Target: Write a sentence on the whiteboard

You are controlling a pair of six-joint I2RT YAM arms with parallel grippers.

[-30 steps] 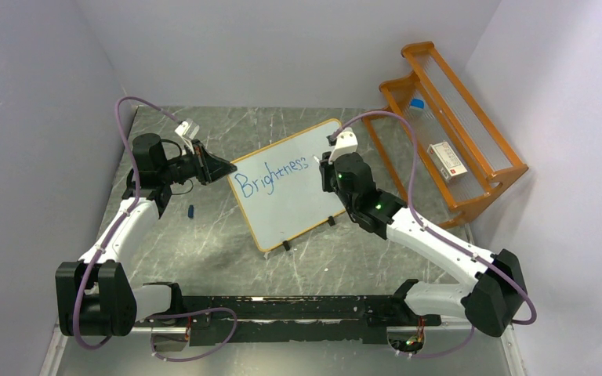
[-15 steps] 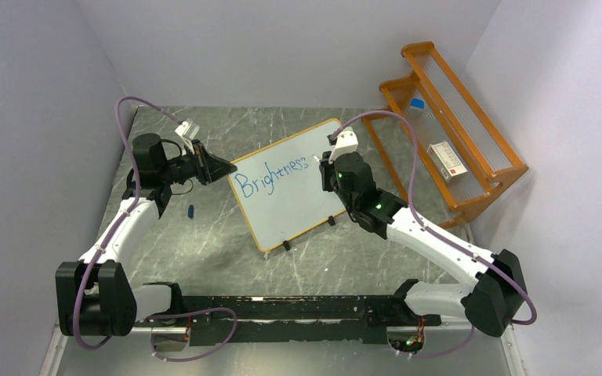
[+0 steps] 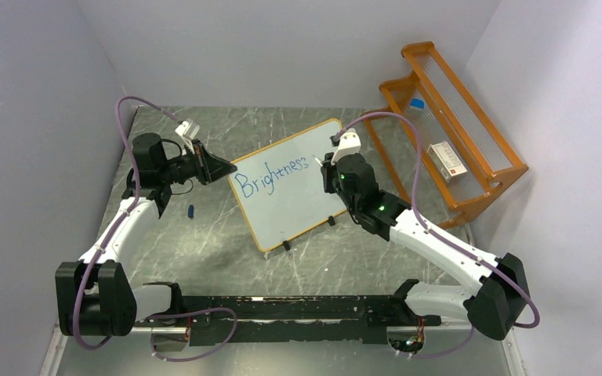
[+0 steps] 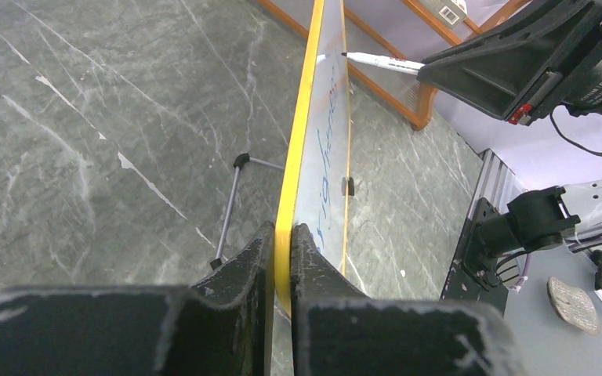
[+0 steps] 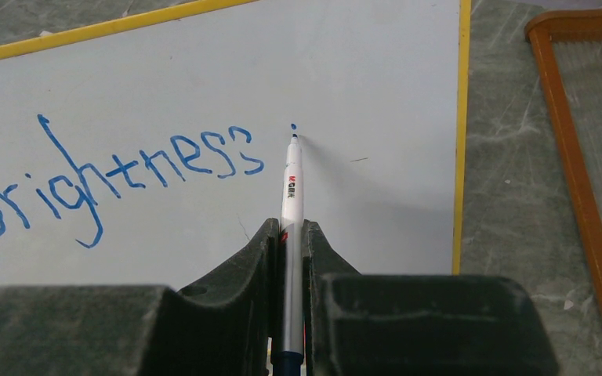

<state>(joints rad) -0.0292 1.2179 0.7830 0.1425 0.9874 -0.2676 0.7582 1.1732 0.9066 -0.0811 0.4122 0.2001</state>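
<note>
Right arm's scooted a touch rightward, stretched forward, right gripper (image 5: 290, 229) clamped on the marker (image 5: 291, 176), tip hovering off the whiteboard (image 5: 376, 78) just past the sentence (image 5: 125, 168), left gripper (image 4: 282, 235) pinching its frame.

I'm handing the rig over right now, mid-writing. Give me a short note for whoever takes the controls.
Left end effector: shut on the frame edge of the large white rectangular whiteboard with thin orange-wood frame, steadying it.
Right end effector: shut on a slim white marker with a blue tip. The tip is slightly off the board, just below a small blue dot.
Done: blue handwritten lettering "Brightness" on the top line.
Left: the other words of the sentence. Only the dot follows "Brightness", and the board below that line is blank.
</note>
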